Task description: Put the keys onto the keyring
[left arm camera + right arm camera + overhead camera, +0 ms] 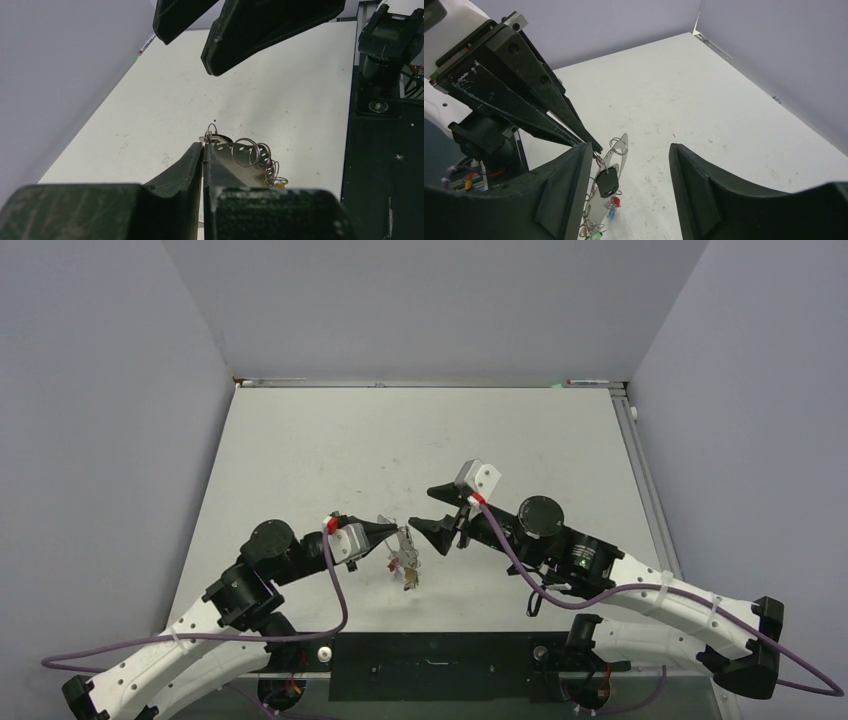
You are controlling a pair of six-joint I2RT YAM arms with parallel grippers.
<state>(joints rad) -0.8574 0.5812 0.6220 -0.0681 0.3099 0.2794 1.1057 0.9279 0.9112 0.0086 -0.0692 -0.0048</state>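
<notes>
The keyring (pixel 404 543) is a thin silvery oval piece with holes and hangs above the table. It also shows in the left wrist view (pixel 241 156) and the right wrist view (pixel 622 149). Small wire rings hang along it. Keys (pixel 409 575) dangle from it: a black-headed one (pixel 608 181), a red one (pixel 614 201), a blue one (pixel 611 214), a green one (pixel 596 235), and a yellow bit (pixel 280 185). My left gripper (pixel 397 528) (pixel 203 146) (pixel 595 148) is shut on the keyring's top end at a small ring. My right gripper (pixel 422 508) (pixel 629 146) (pixel 189 56) is open, facing the keyring closely, not touching it.
The white table (pixel 420 440) is walled at the back and both sides. A black base plate (pixel 430 665) lies along the near edge between the arm bases. The right arm's black mount (pixel 385 35) stands at the far right of the left wrist view.
</notes>
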